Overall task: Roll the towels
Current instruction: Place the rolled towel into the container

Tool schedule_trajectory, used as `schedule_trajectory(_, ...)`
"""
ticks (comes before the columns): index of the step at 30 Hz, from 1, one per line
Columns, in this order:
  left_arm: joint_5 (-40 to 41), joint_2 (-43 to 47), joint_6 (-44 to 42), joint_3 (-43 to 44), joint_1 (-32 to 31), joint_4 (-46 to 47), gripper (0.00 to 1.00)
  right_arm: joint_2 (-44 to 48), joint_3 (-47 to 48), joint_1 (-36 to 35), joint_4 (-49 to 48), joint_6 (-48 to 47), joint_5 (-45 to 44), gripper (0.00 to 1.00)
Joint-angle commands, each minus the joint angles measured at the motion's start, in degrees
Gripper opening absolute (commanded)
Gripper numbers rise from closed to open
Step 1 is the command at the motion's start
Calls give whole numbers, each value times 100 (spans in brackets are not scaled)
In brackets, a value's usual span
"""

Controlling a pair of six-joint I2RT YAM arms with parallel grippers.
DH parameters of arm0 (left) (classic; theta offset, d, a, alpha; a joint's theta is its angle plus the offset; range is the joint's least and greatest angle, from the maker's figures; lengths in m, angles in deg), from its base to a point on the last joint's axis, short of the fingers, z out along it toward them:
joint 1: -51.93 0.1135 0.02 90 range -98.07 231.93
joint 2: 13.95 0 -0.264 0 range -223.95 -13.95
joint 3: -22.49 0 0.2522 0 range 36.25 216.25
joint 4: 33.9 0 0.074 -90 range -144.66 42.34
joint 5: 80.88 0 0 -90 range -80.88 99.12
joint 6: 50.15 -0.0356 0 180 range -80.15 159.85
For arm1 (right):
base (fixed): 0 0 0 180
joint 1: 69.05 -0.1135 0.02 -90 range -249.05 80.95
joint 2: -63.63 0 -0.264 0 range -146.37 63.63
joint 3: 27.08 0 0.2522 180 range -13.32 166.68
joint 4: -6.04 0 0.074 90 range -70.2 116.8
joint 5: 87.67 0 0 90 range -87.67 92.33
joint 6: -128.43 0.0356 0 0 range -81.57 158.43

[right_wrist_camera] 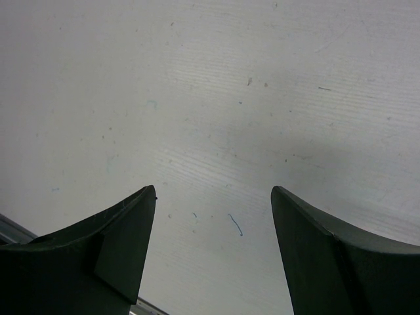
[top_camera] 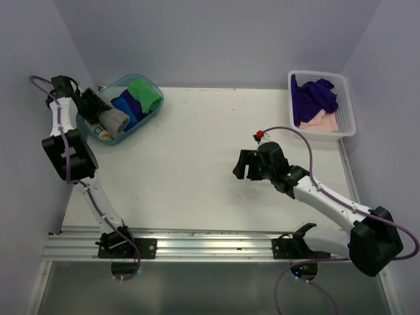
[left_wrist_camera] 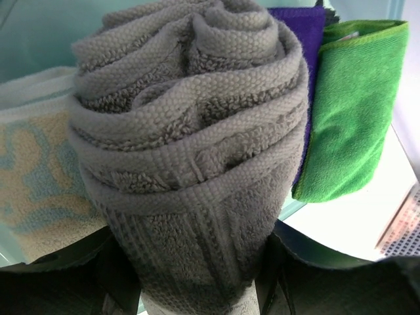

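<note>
Our left gripper has its fingers partly apart, pressed against both sides of the grey rolled terry towel that runs out between them. Just right of it sit a purple cloth and a green rolled cloth, inside a translucent blue bin. Our right gripper gapes wide and holds nothing, over the white table. The dark purple towel and the pale pink towel lie well beyond it in a white mesh basket.

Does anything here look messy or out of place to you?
Only the white basket: its dark purple towel and pale pink towel lie crumpled, unlike the neat rolls in the blue bin. Nothing looks spilled or damaged.
</note>
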Motion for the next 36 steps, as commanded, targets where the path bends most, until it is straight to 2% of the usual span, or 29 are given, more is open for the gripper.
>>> schedule_trajectory(1,462,349,479,-395,83,-102,56,80,75,-1,-265,70,126,75)
schedule_trajectory(6,375,534,883,-1011,83,302,55,142,-4,-1,-327,105,126,75)
schedule_trajectory(10,471,446,945,-976,74,171,62,194,-22,-1,-300,79,100,75)
schedule_trajectory(11,515,454,963,-985,74,135,67,194,-22,-1,-292,70,91,75)
schedule_trajectory(14,612,586,1024,-985,74,74,74,212,4,7,-265,35,73,75)
schedule_trajectory(21,875,1156,1279,-1090,74,-128,76,265,13,-1,-283,35,117,75)
schedule_trajectory(28,1025,1702,1350,-1363,74,-146,99,335,-13,7,-274,0,161,75)
schedule_trajectory(36,1034,1913,1210,-1337,74,-252,100,432,-92,-1,-300,9,188,75)
